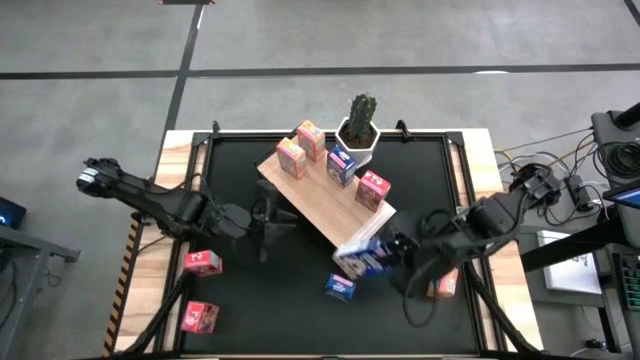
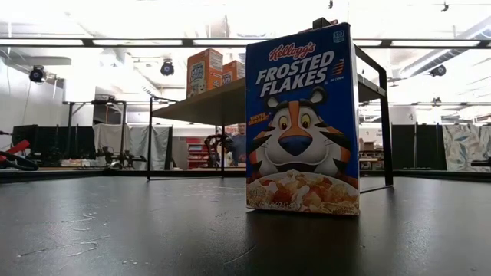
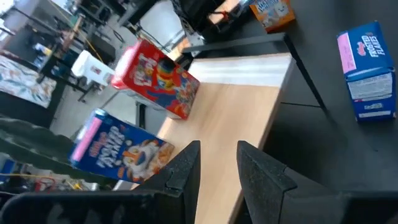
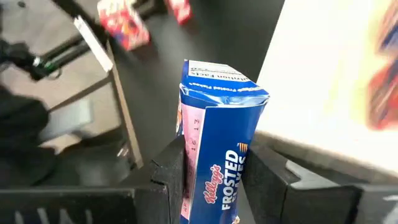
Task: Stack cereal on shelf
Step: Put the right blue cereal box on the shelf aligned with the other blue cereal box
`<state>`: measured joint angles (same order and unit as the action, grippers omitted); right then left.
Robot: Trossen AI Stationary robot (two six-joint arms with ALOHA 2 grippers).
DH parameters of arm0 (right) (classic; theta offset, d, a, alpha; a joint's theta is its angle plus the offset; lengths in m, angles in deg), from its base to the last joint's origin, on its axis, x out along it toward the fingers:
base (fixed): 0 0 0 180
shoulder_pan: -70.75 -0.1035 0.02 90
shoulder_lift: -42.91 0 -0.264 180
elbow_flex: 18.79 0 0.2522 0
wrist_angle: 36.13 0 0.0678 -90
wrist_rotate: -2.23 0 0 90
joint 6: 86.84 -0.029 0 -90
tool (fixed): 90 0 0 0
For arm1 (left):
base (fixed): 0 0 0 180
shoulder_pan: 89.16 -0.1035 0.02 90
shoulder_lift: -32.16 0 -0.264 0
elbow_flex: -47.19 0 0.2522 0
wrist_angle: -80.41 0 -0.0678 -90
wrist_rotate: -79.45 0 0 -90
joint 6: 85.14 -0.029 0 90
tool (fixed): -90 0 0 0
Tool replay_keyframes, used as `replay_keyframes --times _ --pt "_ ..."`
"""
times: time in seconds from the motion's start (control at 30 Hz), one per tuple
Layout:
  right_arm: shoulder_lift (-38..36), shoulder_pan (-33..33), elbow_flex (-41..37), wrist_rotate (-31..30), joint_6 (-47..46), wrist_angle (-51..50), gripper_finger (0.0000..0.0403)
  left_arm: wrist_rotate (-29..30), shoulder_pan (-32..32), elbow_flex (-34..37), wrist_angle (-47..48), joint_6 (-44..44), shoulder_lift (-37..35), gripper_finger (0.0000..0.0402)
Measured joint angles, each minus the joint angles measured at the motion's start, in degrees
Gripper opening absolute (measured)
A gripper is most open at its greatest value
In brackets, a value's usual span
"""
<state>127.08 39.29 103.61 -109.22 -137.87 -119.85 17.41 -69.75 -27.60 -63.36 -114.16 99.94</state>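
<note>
The shelf (image 1: 320, 195) is a light-wood board raised on black legs, lying diagonally across the black table. On it stand two orange cereal boxes (image 1: 291, 157), a blue one (image 1: 340, 165) and a red one (image 1: 372, 190). My right gripper (image 1: 395, 248) is by the shelf's near-right end, shut on a blue Frosted Flakes box (image 1: 358, 257). My left gripper (image 1: 262, 222) hovers open and empty at the shelf's left side; in its wrist view its fingers (image 3: 186, 165) point over the board (image 3: 230, 118). Another blue box (image 2: 303, 123) stands upright on the table. My right gripper (image 4: 217, 155) pinches the blue Frosted Flakes box between its two fingers, one on each of two opposite sides (image 4: 189, 149). The fingers come from the table's right. The box sticks out past the fingertips, its closed end (image 4: 224, 81) pointing away toward the shelf's edge.
A white potted cactus (image 1: 358, 130) stands at the shelf's far end. Two red boxes (image 1: 203, 262) (image 1: 200, 317) lie at the table's near left. An orange box (image 1: 443, 285) lies near right, under my right arm. A blue box (image 1: 340, 288) stands just nearside of the held one.
</note>
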Motion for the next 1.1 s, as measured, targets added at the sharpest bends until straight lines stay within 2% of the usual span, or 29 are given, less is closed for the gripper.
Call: replay_keyframes --times 0.23,0.43,0.73,0.93,1.1 --pt "6.88 7.14 9.79 -1.02 18.4 -0.07 0.0123 -0.03 -0.43 0.0 -0.14 1.39 -4.32 0.0088" --pt "13.1 14.11 17.0 -0.94 28.21 -3.92 0.0123 -0.05 -0.41 0.04 0.44 4.07 -5.75 0.0088" --pt "20.57 21.31 22.93 -0.48 35.98 -9.27 0.0122 -0.05 -0.41 0.11 1.67 6.62 -5.73 0.0088" --pt "23.08 23.72 23.21 -0.32 38.79 -10.13 0.0123 -0.05 -0.41 0.11 1.68 7.1 -5.45 0.0088" --pt "23.64 24.97 23.03 2.23 39.22 -10.31 0.0138 -0.05 -0.41 0.2 1.7 7.32 -5.38 0.0088"
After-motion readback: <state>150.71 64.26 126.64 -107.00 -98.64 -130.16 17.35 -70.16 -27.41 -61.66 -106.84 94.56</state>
